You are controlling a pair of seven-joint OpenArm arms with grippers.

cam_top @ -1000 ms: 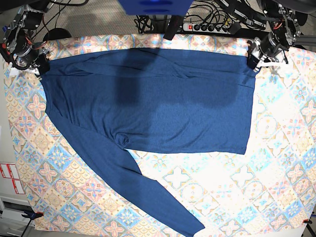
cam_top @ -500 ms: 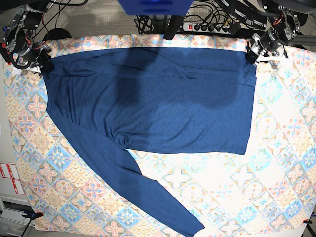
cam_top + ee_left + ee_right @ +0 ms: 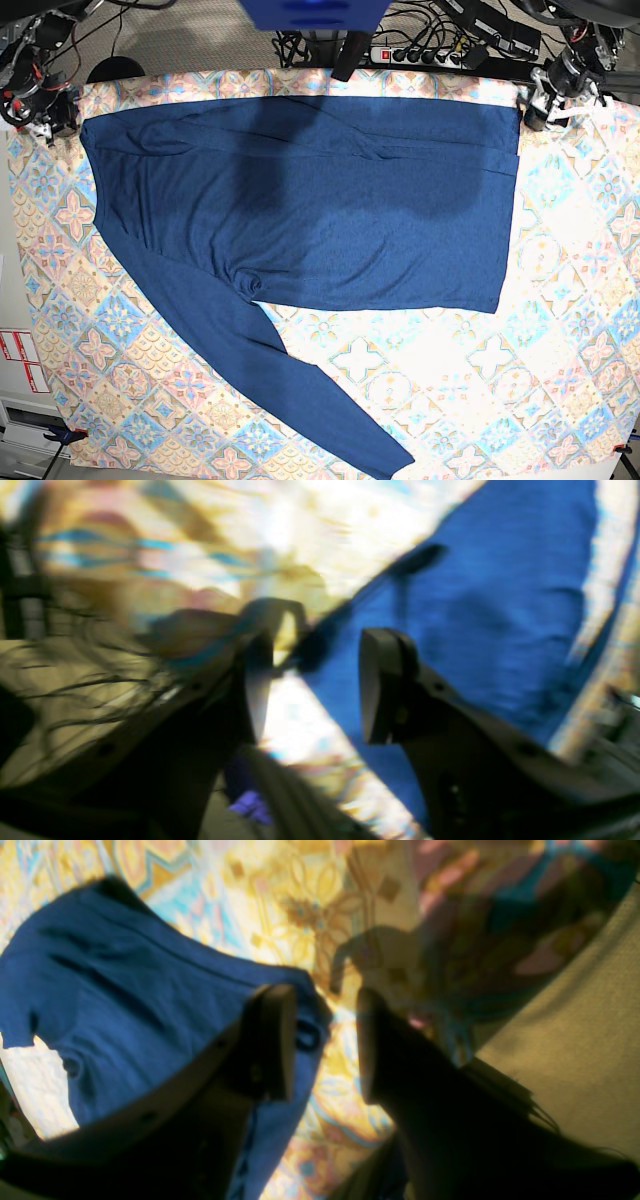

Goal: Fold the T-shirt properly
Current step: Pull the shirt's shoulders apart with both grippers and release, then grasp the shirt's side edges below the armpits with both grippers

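T-shirt [image 3: 310,200] spread flat on the patterned tablecloth [image 3: 560,330], body stretched wide across the cloth's far half, far edge running close under the power strip [image 3: 430,55] beyond the cloth. One long sleeve trailing from the shirt's body diagonally toward the cloth's near edge, cuff ending just short of that edge. Left gripper [image 3: 548,103] just off the shirt's far corner on the base view's right, raised and clear of the fabric. From the left wrist view, left gripper [image 3: 310,685] with jaws parted, nothing between them; shirt [image 3: 475,630] below and mostly to one side of the gap, its straight edge crossing under the jaws onto bare cloth [image 3: 200,540]. Heavy blur there, so probably a little above the fabric rather than touching. Right gripper [image 3: 45,110] just off the shirt's opposite far corner, beside the cloth's edge. From the right wrist view, right gripper [image 3: 325,1040] likewise parted and empty; shirt corner [image 3: 125,1005] lying under and beside one finger [image 3: 272,1040], the other finger over patterned cloth [image 3: 280,900]. Grey carpet [image 3: 575,1040] past the cloth's border.
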